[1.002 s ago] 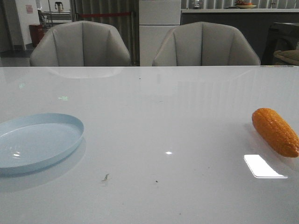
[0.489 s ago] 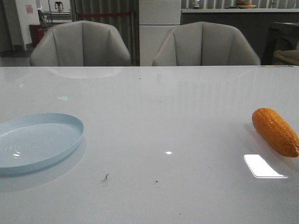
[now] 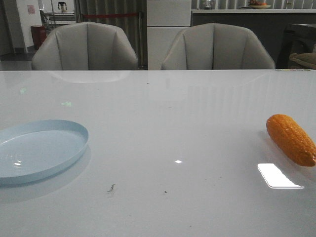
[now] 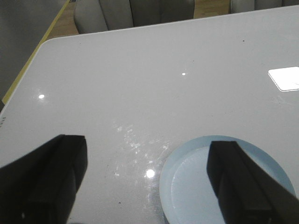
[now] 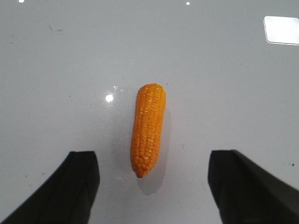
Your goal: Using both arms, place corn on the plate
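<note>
The orange corn lies on the white table at the far right edge of the front view. The pale blue plate sits at the left. Neither arm shows in the front view. In the right wrist view my right gripper is open and empty above the table, with the corn lying lengthwise just ahead of the gap between its fingers, tapered end toward them. In the left wrist view my left gripper is open and empty, above the plate's edge; one finger overlaps the plate.
Two grey chairs stand behind the far table edge. A bright light reflection lies on the glossy table just in front of the corn. The table's corner and a yellow floor line show in the left wrist view.
</note>
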`<state>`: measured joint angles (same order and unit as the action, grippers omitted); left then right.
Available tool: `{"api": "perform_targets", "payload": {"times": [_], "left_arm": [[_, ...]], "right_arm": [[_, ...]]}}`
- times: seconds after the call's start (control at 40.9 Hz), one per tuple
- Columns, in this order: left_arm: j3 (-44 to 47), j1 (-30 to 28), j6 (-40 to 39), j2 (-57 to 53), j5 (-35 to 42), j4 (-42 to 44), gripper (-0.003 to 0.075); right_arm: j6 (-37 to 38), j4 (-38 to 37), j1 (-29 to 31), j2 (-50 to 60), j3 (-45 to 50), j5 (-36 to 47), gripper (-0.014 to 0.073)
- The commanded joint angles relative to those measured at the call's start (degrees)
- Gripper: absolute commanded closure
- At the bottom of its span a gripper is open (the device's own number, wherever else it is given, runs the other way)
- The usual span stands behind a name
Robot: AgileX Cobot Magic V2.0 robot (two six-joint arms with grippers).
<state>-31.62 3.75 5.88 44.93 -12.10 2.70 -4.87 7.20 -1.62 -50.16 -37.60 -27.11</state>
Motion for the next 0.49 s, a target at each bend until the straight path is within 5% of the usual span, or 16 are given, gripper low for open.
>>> {"api": "perform_targets", "payload": {"times": [0.0, 0.465], "left_arm": [[-2.1, 0.1, -0.3, -0.1, 4.3, -0.4, 0.0139], [-6.1, 0.1, -0.3, 2.2, -2.5, -2.0, 0.0139]], "right_arm": [[-0.8, 0.1, 0.0, 0.2, -1.9, 4.3, 0.0002], [-0.8, 0.1, 0.0, 0.2, -1.9, 4.4, 0.0002]]}}
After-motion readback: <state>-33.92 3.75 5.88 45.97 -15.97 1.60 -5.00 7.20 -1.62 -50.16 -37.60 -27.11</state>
